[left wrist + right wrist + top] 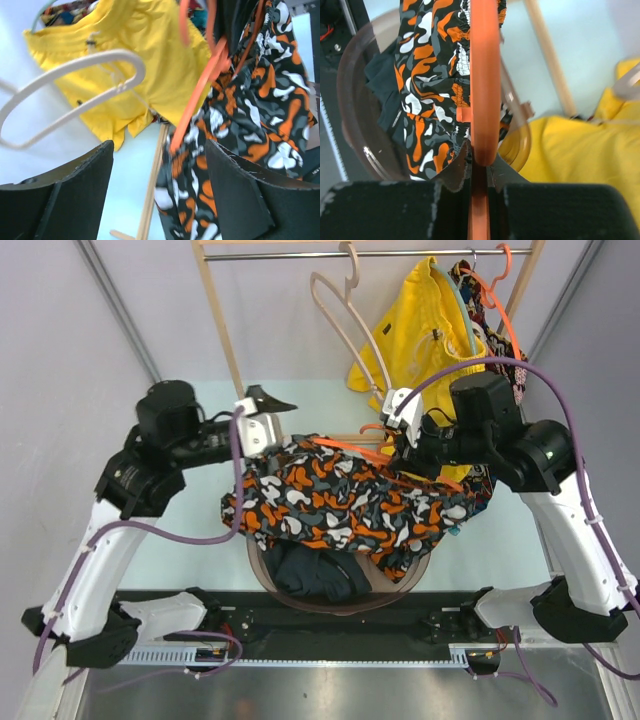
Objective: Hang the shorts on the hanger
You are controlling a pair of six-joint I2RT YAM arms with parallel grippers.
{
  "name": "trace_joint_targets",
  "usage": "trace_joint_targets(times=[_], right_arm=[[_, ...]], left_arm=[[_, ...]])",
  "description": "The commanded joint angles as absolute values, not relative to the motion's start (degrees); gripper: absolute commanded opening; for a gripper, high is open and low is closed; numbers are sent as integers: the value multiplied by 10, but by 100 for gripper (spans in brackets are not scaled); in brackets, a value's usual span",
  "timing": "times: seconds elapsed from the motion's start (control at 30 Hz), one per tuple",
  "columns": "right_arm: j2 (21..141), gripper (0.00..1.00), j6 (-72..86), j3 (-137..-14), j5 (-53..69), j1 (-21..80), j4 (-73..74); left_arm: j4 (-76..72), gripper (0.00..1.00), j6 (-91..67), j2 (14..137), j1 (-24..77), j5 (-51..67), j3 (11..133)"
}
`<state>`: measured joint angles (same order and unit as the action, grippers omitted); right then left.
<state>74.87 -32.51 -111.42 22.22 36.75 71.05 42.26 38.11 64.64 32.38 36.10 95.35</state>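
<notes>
Shorts (340,505), soft, light and floppy, lie draped over the hanger (345,449) above a round tub (258,568) in the overhead view. Left wrist view: the left hand (159,150) gapes wide, holding nothing; the bunched waistband edge looks the surest purchase. Right wrist view: the right hand (481,166) pinches the hanger's thin, stiff bar.

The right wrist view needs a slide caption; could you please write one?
Right gripper shut on a thin orange plastic hanger, orange, black and white blotch-print shorts behind it.
</notes>
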Motion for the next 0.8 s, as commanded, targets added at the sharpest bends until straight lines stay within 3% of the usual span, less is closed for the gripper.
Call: trace_joint_targets(times=[0.0,0.37,0.43,0.47,0.57,0.7,0.77], right_arm=[[744,0,-262,-1104,192,368,737],[705,0,-223,-1082,195,375,725],[697,0,-218,-1075,192,379,726],[693,0,-216,-1071,192,379,725],[674,0,-207,-1056,203,379,722],[640,42,-192,-1007,233,360,708],[614,50,-185,-972,247,338,693]], left_arm=[[424,76,440,697,401,305,977],[426,59,512,787,519,233,995],[423,42,513,794,526,231,998],[420,28,513,797,527,233,1000],[414,3,509,799,527,236,1000],[395,0,510,775,520,252,970],[392,0,515,766,519,262,963]])
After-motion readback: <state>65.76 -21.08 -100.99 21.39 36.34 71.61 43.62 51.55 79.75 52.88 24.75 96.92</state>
